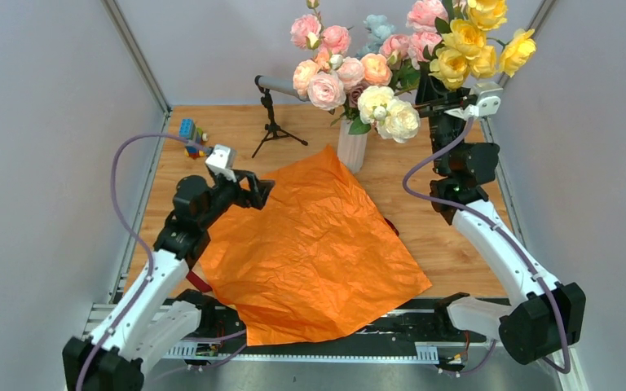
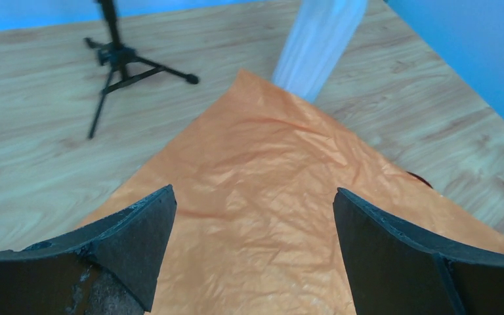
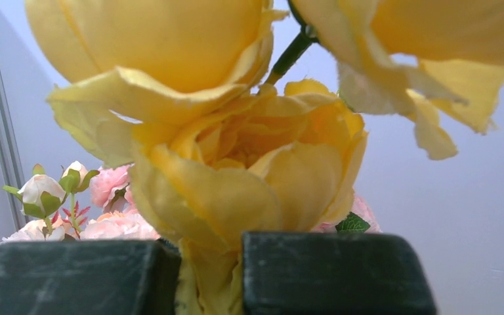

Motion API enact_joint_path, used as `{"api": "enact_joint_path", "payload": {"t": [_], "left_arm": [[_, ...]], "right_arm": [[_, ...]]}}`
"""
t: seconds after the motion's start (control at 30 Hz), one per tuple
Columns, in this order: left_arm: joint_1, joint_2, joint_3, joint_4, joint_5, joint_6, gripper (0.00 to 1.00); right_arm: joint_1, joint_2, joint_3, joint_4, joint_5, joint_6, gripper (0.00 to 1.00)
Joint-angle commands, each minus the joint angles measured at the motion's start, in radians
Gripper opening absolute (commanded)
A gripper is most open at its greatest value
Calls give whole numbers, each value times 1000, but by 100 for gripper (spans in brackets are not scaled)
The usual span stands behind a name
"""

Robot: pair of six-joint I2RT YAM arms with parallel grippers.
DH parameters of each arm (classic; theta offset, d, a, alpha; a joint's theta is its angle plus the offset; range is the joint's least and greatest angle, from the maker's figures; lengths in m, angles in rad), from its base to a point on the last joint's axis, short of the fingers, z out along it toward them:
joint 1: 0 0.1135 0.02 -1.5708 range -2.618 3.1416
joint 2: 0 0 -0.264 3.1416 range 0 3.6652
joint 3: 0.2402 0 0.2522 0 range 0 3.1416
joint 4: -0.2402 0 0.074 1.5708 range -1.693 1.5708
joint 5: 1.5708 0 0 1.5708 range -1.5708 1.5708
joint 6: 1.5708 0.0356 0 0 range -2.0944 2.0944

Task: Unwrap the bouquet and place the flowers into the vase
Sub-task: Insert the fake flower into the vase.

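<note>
Right jaws are clamped tight on the yellow roses, heads held high and upright, and the crowded vase stands upright at their 8 o'clock, nearer this arm, on the wooden worktop behind the flat orange paper, over which the left jaws gape empty.

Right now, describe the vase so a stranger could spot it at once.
Find the orange paper spread over the table. The vase stands at its far corner, full of roses. It is a pale ribbed cylinder, unlike the thin black mic stand to its left.
</note>
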Motion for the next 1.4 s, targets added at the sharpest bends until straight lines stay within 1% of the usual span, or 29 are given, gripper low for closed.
{"api": "enact_joint_path", "payload": {"t": [0.0, 0.1, 0.27, 0.43, 0.53, 0.67, 0.83, 0.93, 1.1, 1.23, 1.33, 1.37], "left_arm": [[-146, 197, 64, 319, -110, 4, 96], [-222, 409, 123, 485, -141, 50, 96], [-317, 687, 195, 811, -159, 95, 97], [-371, 919, 264, 1086, -199, 141, 98], [-378, 1020, 318, 1177, -213, 143, 100], [-381, 1116, 402, 1195, -214, 155, 100], [-384, 1208, 494, 1159, -229, 191, 100], [-384, 1243, 541, 1119, -236, 210, 100], [-386, 1290, 603, 1096, -196, 223, 100], [-387, 1325, 646, 1078, -200, 238, 100], [-389, 1352, 682, 1048, -210, 242, 100], [-388, 1359, 690, 1038, -214, 265, 100]], "right_arm": [[-5, 24, 15, 73, -26, 21, 0], [-4, 44, 18, 76, -28, 21, 0], [-5, 71, 20, 82, -32, 21, 0], [-5, 89, 18, 88, -30, 21, 0], [-6, 93, 15, 82, -30, 20, 0], [-3, 96, 14, 78, -43, 21, 0], [-4, 110, 23, 81, -57, 21, 0], [-5, 124, 30, 81, -64, 21, 0], [-5, 133, 34, 80, -75, 21, 0], [-5, 136, 37, 77, -91, 21, 0], [-5, 140, 37, 76, -104, 54, 0], [-4, 140, 38, 76, -108, 58, 0]]}}
